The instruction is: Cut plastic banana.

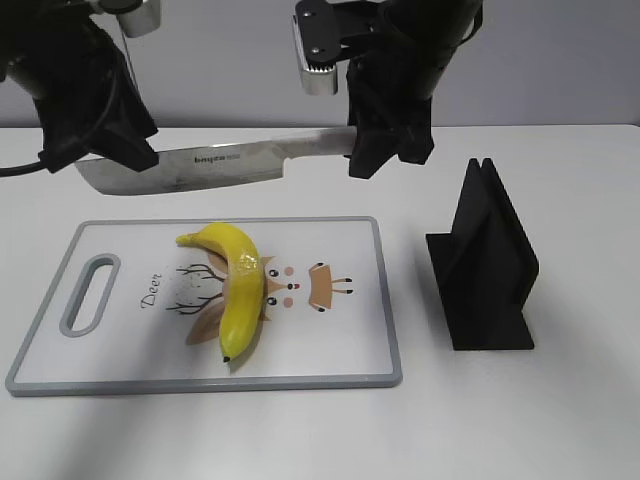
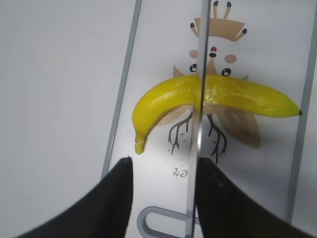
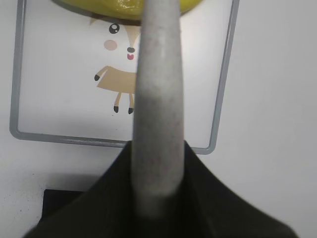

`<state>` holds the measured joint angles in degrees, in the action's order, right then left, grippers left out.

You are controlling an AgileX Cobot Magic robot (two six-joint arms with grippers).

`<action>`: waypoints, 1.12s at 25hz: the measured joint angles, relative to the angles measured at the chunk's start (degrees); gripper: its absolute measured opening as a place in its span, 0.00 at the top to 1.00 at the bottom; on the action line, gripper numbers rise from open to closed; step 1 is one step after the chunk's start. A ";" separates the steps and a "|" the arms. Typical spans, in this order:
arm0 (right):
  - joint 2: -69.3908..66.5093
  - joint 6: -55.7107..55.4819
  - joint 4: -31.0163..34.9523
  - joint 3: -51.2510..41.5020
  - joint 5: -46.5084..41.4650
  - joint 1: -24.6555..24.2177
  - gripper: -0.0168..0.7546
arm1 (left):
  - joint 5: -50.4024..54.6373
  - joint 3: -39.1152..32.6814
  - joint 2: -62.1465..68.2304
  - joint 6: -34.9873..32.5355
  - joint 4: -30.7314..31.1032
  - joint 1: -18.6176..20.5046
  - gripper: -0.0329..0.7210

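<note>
The plastic banana [image 1: 238, 290] lies on a white cutting board [image 1: 340, 350] with a deer drawing, stem toward the back. A big steel knife [image 1: 220, 165] hangs level above the board's far edge. My right gripper [image 1: 385, 150] is shut on the knife's grey handle [image 3: 156, 99]. My left gripper [image 1: 135, 155] is at the blade's tip end. In the left wrist view its jaws [image 2: 163, 166] are apart, with the edge-on blade [image 2: 200, 74] against the right finger, crossing the banana's [image 2: 223, 94] middle. The banana's edge [image 3: 119, 5] shows at the top of the right wrist view.
A black knife stand [image 1: 485, 270] stands on the white table right of the board; its corner shows in the right wrist view [image 3: 54, 198]. The board has a grey rim [image 3: 220, 99] and a handle slot [image 1: 90, 292] at its left end.
</note>
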<state>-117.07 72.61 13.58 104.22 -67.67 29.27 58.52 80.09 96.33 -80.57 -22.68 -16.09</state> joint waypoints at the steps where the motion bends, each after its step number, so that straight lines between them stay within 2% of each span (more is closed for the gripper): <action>1: 0.00 -0.14 0.00 0.00 0.06 0.00 0.77 | -0.08 0.00 0.34 0.00 0.00 0.00 0.43; 6: 0.00 -0.19 0.02 0.00 0.06 -0.19 0.77 | 0.22 0.00 2.03 0.00 0.00 0.00 0.49; 12: 0.00 -0.19 0.14 0.00 1.42 -0.37 0.77 | 0.94 0.00 2.10 0.00 0.00 0.00 0.65; 25: 0.00 -0.81 1.29 0.00 1.65 -0.48 0.77 | 0.97 0.00 2.10 0.00 0.00 0.10 0.62; 28: 0.00 -0.83 1.79 0.00 1.65 -0.55 0.77 | 0.20 0.00 2.30 0.00 0.00 0.10 0.67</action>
<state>-117.07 71.78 15.37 104.22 -66.02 28.72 58.72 80.09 98.63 -80.57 -22.68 -15.99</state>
